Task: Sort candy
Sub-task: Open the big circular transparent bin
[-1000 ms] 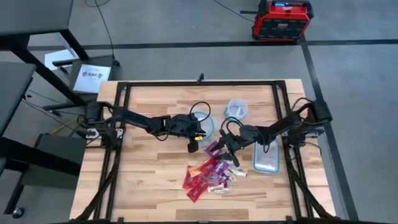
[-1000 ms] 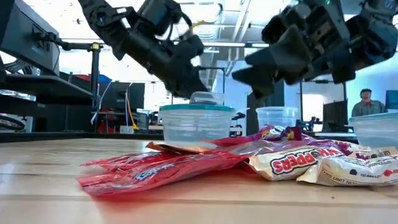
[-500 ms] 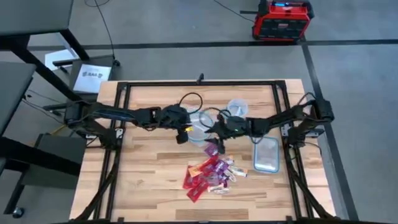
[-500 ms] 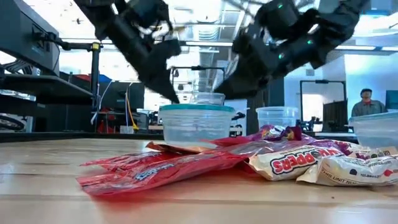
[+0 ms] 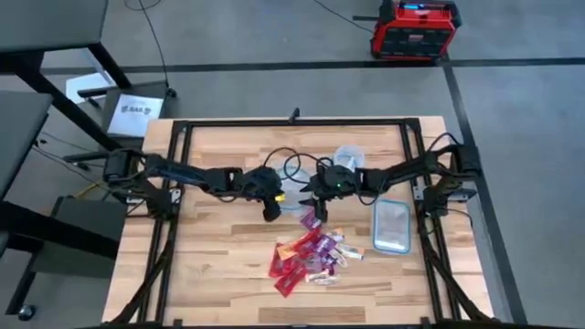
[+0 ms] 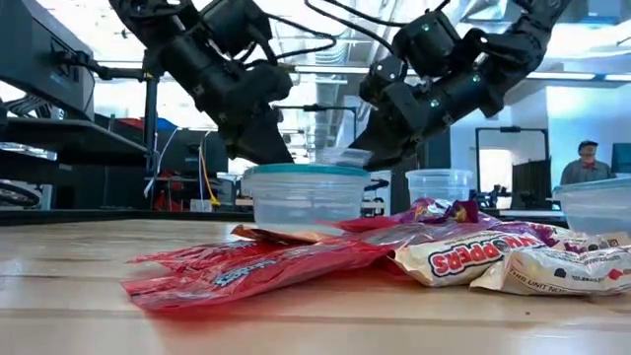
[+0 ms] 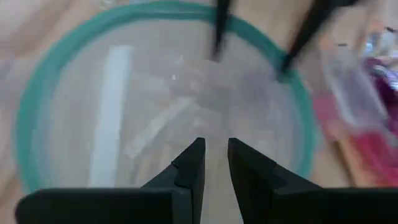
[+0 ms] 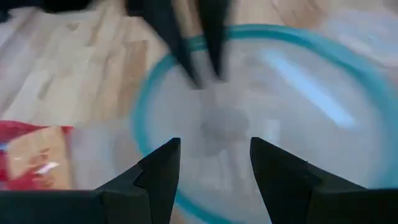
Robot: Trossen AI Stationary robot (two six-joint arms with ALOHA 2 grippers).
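Hovering over the teal-rimmed clear bowl [image 5: 294, 184] near the middle of the wooden table [image 5: 210, 247], both grippers meet from opposite sides. The left gripper [image 7: 216, 163] hangs above the bowl's inside with its fingers nearly together, only a narrow gap between them, and nothing in that gap. The right gripper [image 8: 213, 163] faces it across the same bowl with its fingers partly open, also holding nothing. Each wrist view shows the other arm's fingers reaching in past the far rim.

The candy [image 5: 311, 256] lies in a loose pile on the table, on the near side of the bowl and apart from both grippers. Seen from above, the pile's long axis runs diagonally, from its red end toward the table's front-left up to the purple wrappers [image 5: 313, 222] just beside the bowl. In the low view the long red packets [image 6: 246, 271] lie flat, with whitish wrappers [image 6: 552, 268] to one side.

A second clear bowl [image 5: 348, 158] and a clear rectangular tub [image 5: 391, 225] sit toward the right arm's side.
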